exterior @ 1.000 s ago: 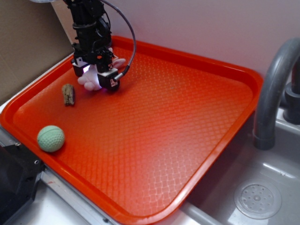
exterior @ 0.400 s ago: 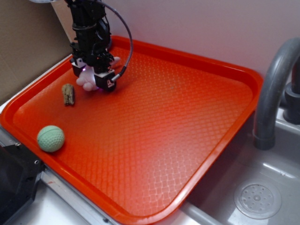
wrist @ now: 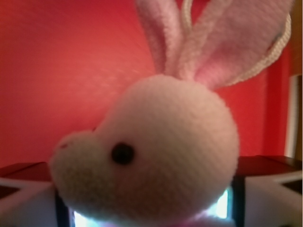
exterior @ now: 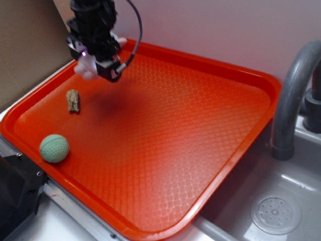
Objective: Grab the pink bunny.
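Observation:
The pink bunny (exterior: 86, 67) hangs in the air above the far left corner of the orange tray (exterior: 210, 110), held between my gripper's (exterior: 93, 64) fingers, which are shut on it. Most of the bunny is hidden behind the black gripper body in the exterior view; only a pale limb and an ear tip show. In the wrist view the pink bunny's (wrist: 156, 146) whitish head with a black eye and two pink ears fills the frame, with the finger blocks close on both sides.
A small brown woody chunk (exterior: 73, 100) lies on the tray below the gripper. A green ball (exterior: 54, 148) sits near the tray's front left edge. A grey faucet (exterior: 293, 95) and a sink drain (exterior: 275, 215) are at the right.
The gripper has risen and shifted slightly left, lifting the bunny off the tray surface.

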